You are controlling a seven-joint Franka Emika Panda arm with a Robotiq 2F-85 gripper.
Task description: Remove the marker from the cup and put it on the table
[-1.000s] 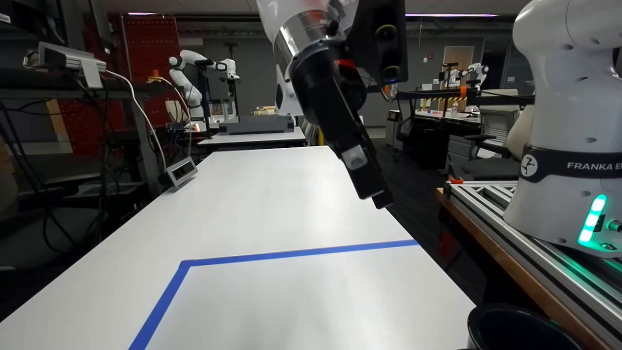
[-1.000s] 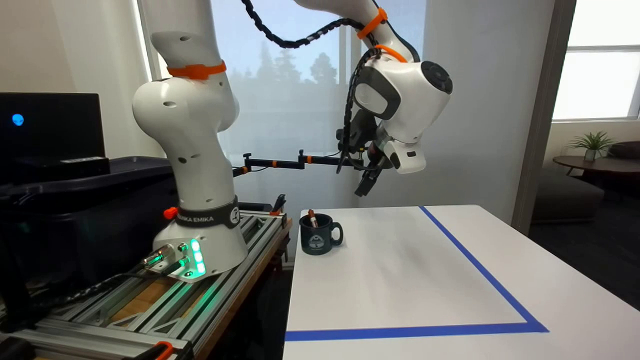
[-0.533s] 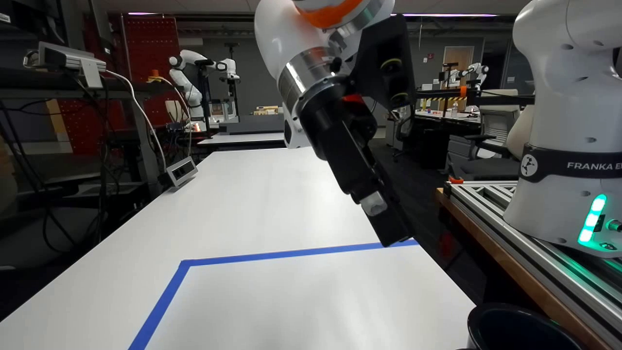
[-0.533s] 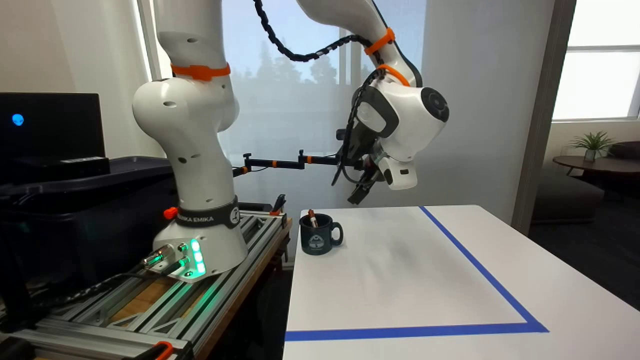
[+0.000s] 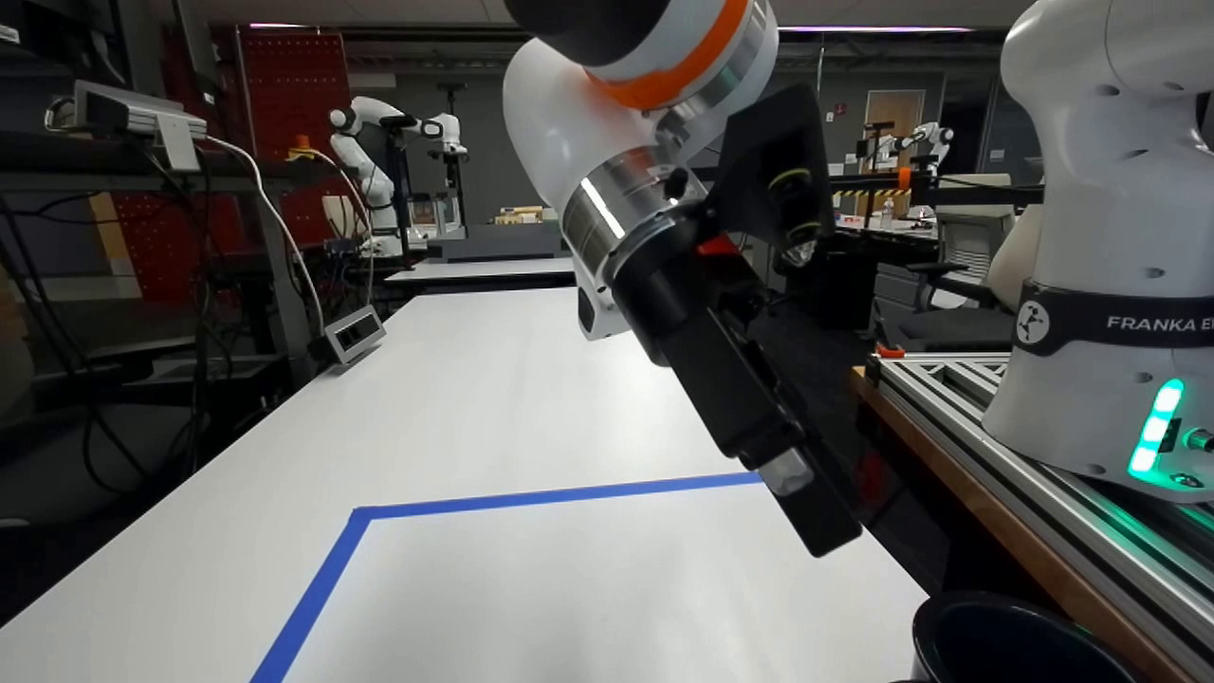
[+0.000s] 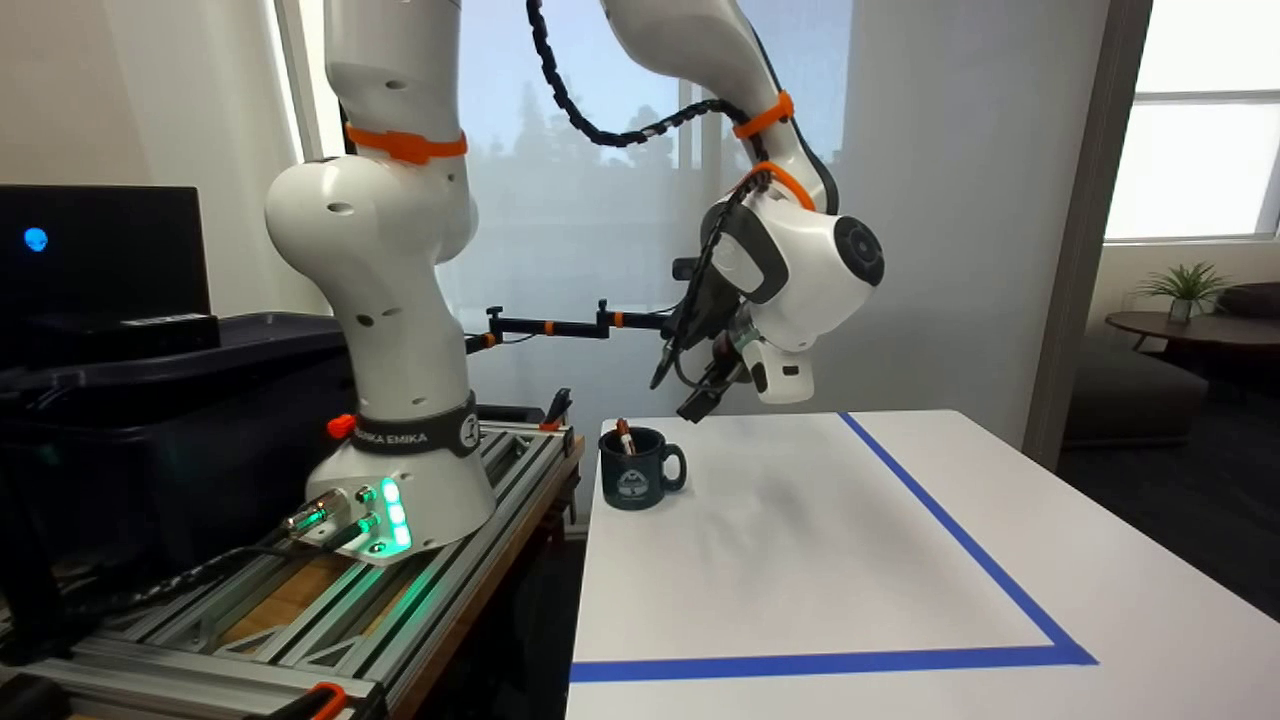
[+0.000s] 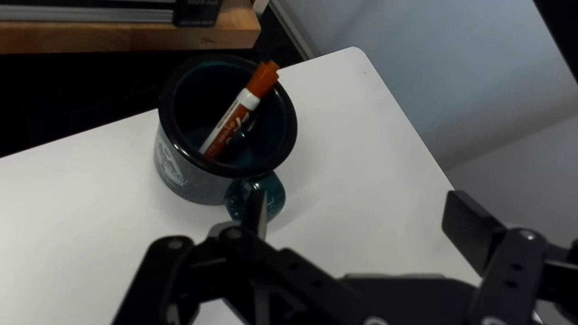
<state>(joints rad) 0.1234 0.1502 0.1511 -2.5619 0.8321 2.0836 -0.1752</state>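
The dark cup (image 6: 632,486) stands upright on the white table (image 6: 800,570), near the edge on the robot base's side. In an exterior view only part of the cup's rim (image 5: 1020,617) shows. The orange and white marker (image 7: 239,110) leans inside the cup, its orange cap at the rim; it also shows in an exterior view (image 6: 626,437). My gripper (image 7: 356,210) is open and empty, tilted above the table. In the wrist view, one finger overlaps the cup's handle (image 7: 275,194) and the cup lies off to that finger's side. In an exterior view the gripper (image 6: 692,412) is above and beside the cup.
Blue tape (image 6: 830,662) marks the table top. The robot base (image 6: 410,490) stands on a metal-railed bench (image 6: 480,570) beside the table, with a gap between. A small grey device (image 5: 355,334) sits at the table's far side edge. A wall is close to one table edge.
My gripper has moved down and toward the cup over the last second. The cup and marker have not moved.
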